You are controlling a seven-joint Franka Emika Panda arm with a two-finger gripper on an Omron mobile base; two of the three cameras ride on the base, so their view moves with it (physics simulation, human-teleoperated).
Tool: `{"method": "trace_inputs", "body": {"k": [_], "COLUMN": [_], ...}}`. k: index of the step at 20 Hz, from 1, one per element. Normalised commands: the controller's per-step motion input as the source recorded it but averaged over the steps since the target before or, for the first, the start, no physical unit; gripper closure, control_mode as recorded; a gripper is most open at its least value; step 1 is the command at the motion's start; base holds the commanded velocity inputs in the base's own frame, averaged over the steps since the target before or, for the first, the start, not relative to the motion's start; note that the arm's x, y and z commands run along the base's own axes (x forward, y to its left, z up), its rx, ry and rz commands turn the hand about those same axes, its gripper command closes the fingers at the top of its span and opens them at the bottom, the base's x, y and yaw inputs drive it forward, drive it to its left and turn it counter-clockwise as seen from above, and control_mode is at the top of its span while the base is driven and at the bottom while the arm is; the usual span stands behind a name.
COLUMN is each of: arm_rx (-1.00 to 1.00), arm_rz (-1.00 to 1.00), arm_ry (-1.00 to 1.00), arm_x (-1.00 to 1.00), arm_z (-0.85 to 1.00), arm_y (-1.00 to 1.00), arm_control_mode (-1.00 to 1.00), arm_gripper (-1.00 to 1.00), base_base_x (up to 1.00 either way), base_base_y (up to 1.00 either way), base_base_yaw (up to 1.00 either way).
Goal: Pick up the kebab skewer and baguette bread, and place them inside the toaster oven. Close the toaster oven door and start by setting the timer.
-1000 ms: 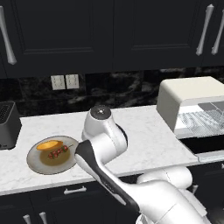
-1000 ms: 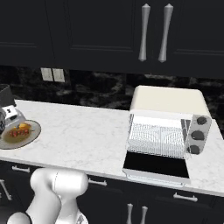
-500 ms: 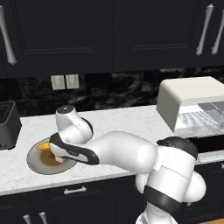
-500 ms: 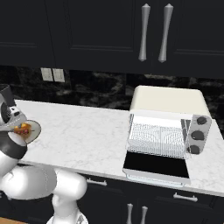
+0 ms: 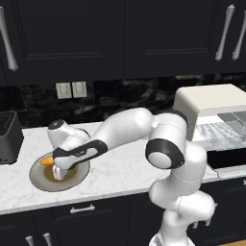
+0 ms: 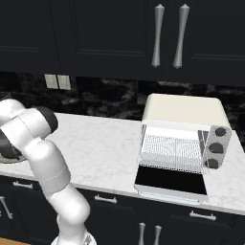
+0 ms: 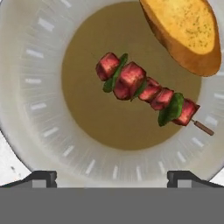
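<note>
- As I hang over the plate (image 7: 33, 83), my fingers (image 7: 111, 177) are spread wide open and hold nothing.
- The kebab skewer (image 7: 146, 91) lies slanted in the middle of the plate. The baguette bread (image 7: 183, 30) lies on the plate too, just beside it and not touching.
- I think the skewer is light, thin and stiff. The meat chunks look like the best place to pinch, across the middle, because the bare stick end is so thin it may slip.
- The bread looks light with a hard crust, so I should squeeze it gently across its short side.
- My hand view shows the food up close. The right base view shows the toaster oven (image 6: 184, 112) far off along the table (image 6: 100, 143), with the toaster oven door (image 6: 171, 182) lying open and the rack bare.
</note>
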Motion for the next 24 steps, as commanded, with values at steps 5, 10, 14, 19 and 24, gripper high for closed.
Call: {"method": "trace_inputs", "body": {"k": [5, 10, 14, 19, 24], "arm_rx": [-0.09, -0.05, -0.03, -0.02, 0.00], "arm_rz": [0.00, 0.00, 0.00, 0.00, 0.03], "arm_ry": [-0.01, 0.00, 0.00, 0.02, 0.01], "arm_x": [0.51, 0.50, 0.36, 0.35, 0.23], "arm_z": [-0.16, -0.02, -0.07, -0.13, -0.24], "arm_y": [0.05, 0.17, 0.10, 0.08, 0.19], "arm_control_mode": [-1.00, -1.00, -1.00, -1.00, -1.00], "arm_gripper": [-1.00, -1.00, -1.00, -1.00, -1.00], "base_base_x": [0.00, 0.00, 0.00, 0.00, 0.00], "base_base_y": [0.00, 0.00, 0.00, 0.00, 0.00], "base_base_yaw": [0.00, 0.00, 0.00, 0.00, 0.00]}}
